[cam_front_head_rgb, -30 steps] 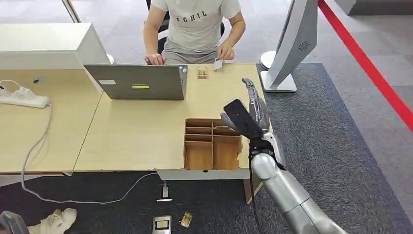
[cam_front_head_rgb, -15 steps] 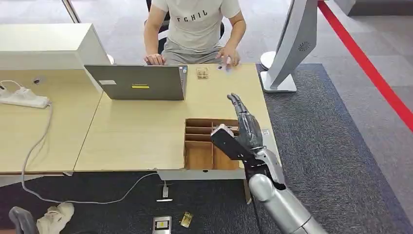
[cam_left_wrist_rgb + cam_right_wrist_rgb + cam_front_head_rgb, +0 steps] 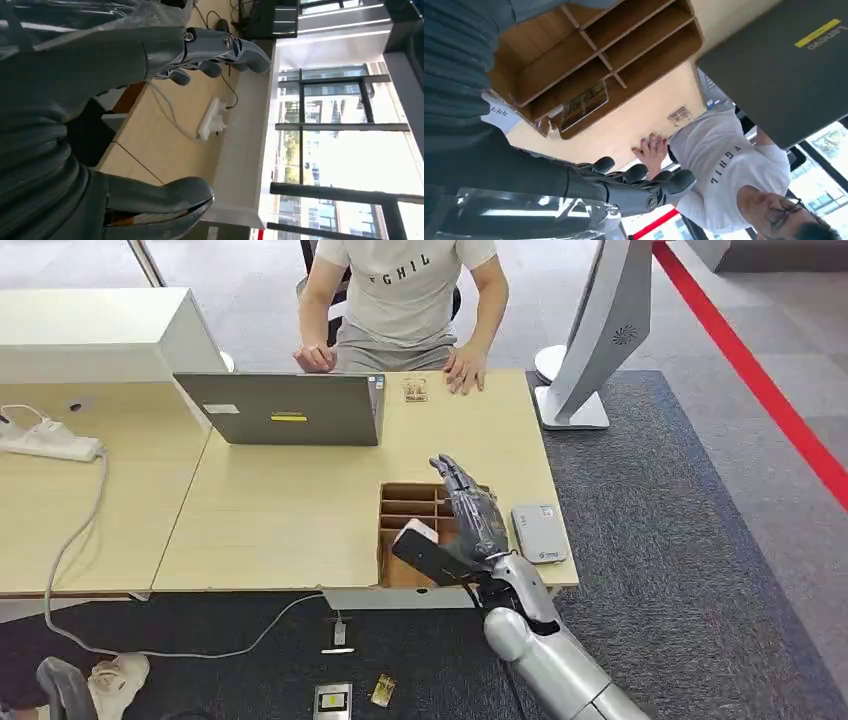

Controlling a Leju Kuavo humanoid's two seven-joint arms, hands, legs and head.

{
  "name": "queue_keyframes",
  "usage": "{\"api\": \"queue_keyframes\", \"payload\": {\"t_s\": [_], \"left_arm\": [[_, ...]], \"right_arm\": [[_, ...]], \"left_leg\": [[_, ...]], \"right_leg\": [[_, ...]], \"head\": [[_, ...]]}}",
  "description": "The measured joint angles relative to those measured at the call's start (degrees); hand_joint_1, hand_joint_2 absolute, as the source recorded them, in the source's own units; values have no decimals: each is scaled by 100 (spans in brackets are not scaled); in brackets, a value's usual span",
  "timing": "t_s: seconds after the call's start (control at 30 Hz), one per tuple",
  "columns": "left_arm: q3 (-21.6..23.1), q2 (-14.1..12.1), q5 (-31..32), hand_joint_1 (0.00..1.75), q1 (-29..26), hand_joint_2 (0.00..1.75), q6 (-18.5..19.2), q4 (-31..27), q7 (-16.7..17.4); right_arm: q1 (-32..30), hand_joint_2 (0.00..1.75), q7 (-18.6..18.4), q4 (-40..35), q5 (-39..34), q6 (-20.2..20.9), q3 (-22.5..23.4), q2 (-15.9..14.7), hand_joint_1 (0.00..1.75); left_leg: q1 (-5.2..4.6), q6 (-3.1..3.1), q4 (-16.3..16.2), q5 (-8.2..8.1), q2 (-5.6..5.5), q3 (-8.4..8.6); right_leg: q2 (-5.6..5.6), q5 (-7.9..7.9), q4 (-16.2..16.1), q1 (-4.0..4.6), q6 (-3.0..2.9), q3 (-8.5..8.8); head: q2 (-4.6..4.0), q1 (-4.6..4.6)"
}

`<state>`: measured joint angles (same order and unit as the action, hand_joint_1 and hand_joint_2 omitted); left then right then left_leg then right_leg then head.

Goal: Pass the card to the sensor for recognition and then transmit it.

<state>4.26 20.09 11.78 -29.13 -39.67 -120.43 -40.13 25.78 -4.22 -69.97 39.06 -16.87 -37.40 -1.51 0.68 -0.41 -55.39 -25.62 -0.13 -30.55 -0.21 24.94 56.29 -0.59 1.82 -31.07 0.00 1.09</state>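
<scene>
A wooden divided box (image 3: 410,530) sat at the near edge of the desk (image 3: 280,510), with an open grey laptop (image 3: 285,408) further back and a white power strip (image 3: 45,440) to the left. A person (image 3: 405,300) sat opposite, one hand (image 3: 465,368) flat on the desk beside a small patterned card (image 3: 414,390). A grey sensor (image 3: 538,533) lay just right of the box. The right hand (image 3: 465,525) hovered over the box, fingers (image 3: 455,480) extended and apart, holding nothing. In the right wrist view a brownish printed card (image 3: 583,104) stood leaning in one compartment. The left hand (image 3: 150,55) showed fingers (image 3: 225,47) loosely apart, holding nothing.
</scene>
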Motion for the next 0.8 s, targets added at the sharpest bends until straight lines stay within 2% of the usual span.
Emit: {"api": "queue_keyframes", "payload": {"t_s": [0.27, 0.5, 0.8], "left_arm": [[59, 0, -6, 0, -85, 175, 0, 15, 0], [68, 0, 22, 0, -107, 175, 0, 63, 0], [68, 0, 107, 0, -118, 175, 0, 105, 0]], "right_arm": [[489, 175, -24, 1015, 92, -663, 46, 57, 0], [759, 175, -44, 1685, 160, -835, 90, 105, 0], [866, 175, -37, 2245, 195, -826, 131, 199, 0]], "left_leg": [[-1, 0, -1, 0, 0, 1], [0, 0, -1, 0, 1, 0], [0, 0, -1, 0, 1, 0]], "right_leg": [[0, 0, 0, -1, 0, -1], [0, 0, 0, 0, 0, -3], [0, 0, 0, 0, 0, -2]], "head": [[0, 0], [0, 0], [0, 2]]}}
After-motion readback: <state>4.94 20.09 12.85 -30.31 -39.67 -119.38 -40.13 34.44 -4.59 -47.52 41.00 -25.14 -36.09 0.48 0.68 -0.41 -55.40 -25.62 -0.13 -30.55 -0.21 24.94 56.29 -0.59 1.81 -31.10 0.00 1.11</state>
